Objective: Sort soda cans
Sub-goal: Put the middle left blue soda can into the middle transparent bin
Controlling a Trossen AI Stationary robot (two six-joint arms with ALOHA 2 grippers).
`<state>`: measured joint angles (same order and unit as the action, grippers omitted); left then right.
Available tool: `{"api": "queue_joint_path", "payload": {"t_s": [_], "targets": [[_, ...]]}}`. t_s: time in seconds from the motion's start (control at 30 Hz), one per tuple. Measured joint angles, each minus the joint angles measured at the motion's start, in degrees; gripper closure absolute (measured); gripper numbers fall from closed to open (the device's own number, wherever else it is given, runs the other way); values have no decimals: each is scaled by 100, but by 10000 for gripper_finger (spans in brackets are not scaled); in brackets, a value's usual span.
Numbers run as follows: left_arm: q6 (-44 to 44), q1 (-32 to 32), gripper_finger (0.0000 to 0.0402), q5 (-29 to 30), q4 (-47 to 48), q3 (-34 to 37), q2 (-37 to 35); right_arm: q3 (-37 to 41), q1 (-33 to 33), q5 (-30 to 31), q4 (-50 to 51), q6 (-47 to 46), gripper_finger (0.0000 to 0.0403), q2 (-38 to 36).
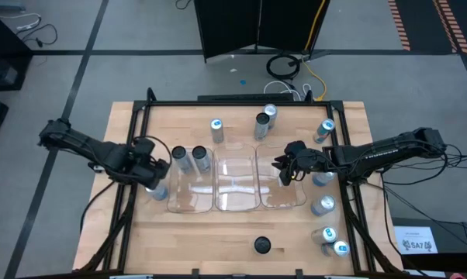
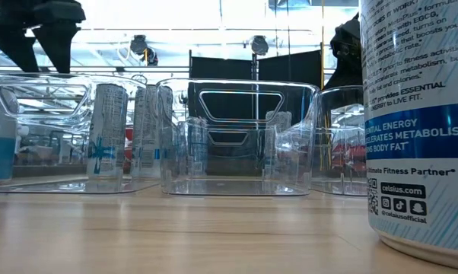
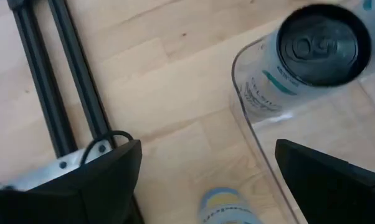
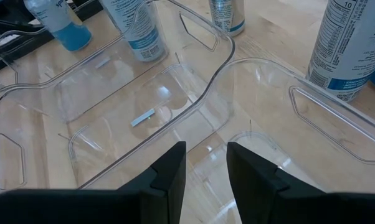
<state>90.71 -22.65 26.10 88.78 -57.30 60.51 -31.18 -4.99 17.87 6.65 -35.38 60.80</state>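
Observation:
Two dark-topped soda cans (image 1: 179, 155) (image 1: 200, 155) stand upright in the left clear tray (image 1: 188, 203). One of them shows in the left wrist view (image 3: 324, 43). A silver-topped can (image 1: 159, 191) (image 3: 223, 208) stands on the table just outside that tray's left wall. My left gripper (image 1: 153, 175) (image 3: 206, 177) hangs open above this can and touches nothing. My right gripper (image 1: 285, 168) (image 4: 206, 168) hovers over the right tray (image 1: 289, 203), its fingers nearly together with nothing between them.
The middle tray (image 1: 235, 203) holds no can. Loose cans stand behind the trays (image 1: 216, 128) (image 1: 262, 124) (image 1: 270, 112) and along the right side (image 1: 324, 130) (image 1: 323, 205) (image 1: 327, 234). One dark-topped can (image 1: 262, 246) stands near the front edge. Black frame rails (image 3: 63, 93) run along the table's left side.

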Motion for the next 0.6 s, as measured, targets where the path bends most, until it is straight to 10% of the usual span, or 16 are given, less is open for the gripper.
{"api": "queue_joint_path", "payload": {"t_s": [0.6], "targets": [[-158,0,23,-317,-127,0,388,0,0,2,-1,2,296,0]]}}
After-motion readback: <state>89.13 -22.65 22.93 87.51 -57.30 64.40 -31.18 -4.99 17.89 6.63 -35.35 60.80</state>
